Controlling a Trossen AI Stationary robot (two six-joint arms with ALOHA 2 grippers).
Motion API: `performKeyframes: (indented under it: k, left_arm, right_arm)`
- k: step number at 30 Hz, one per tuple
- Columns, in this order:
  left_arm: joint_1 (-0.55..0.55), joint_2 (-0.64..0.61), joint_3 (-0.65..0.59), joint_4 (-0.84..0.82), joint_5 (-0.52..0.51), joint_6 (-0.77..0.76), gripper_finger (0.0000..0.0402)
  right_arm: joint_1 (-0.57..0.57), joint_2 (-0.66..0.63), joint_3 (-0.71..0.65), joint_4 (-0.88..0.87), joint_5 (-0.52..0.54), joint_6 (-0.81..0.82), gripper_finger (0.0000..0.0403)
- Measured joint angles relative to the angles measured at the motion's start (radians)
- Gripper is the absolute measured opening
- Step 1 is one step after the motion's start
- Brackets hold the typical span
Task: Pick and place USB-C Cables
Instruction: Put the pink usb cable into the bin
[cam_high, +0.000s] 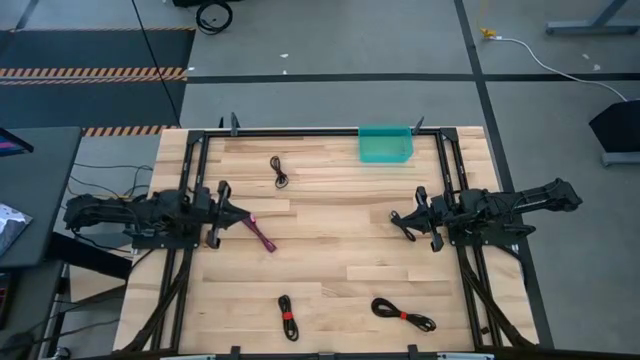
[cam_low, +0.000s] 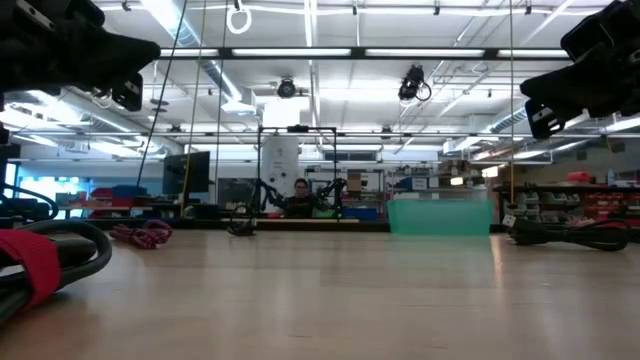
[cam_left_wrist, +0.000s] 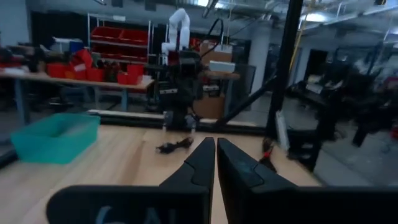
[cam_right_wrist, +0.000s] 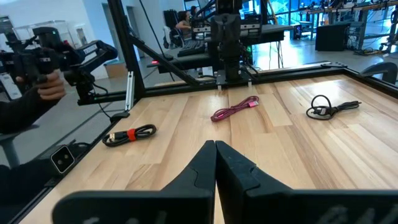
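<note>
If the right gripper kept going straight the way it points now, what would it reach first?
Most likely the left gripper, which stands nearly dead ahead of the shut right gripper across the table. Before it lies the maroon-pink cable. The right gripper is well above the table and points nearly level, so it would pass above the cable.

Five small coiled cable bundles lie on the light wooden counter (cam_high: 330, 250): one plain black (cam_high: 279, 171) at the far side; another black one below the right gripper; two black with red ties (cam_high: 288, 317) (cam_high: 404, 315) at the near edge; one maroon-pink (cam_high: 263, 235) at left; one teal plastic bin (cam_high: 386, 144) stands far right.
</note>
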Motion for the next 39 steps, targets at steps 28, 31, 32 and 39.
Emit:
performKeyframes:
  k: [28, 31, 32, 39]
  left_arm:
    - [-0.043, 0.758, 0.643, -0.802, -0.262, 0.135, 0.0347]
    - [-0.062, 0.884, 0.727, -0.961, -0.247, 0.128, 0.0347]
    - [-0.068, 0.925, 0.747, -1.008, -0.238, 0.116, 0.0347]
    - [-0.112, 1.139, 0.784, -1.143, -0.109, 0.075, 0.0347]
  right_arm:
    - [0.0, 0.0, 0.0, 0.0, 0.0, 0.0, 0.0014]
    - [0.0, 0.0, 0.0, 0.0, 0.0, 0.0, 0.0014]
    - [0.0, 0.0, 0.0, 0.0, 0.0, 0.0, 0.0014]
    - [0.0, 0.0, 0.0, 0.0, 0.0, 0.0, 0.0014]
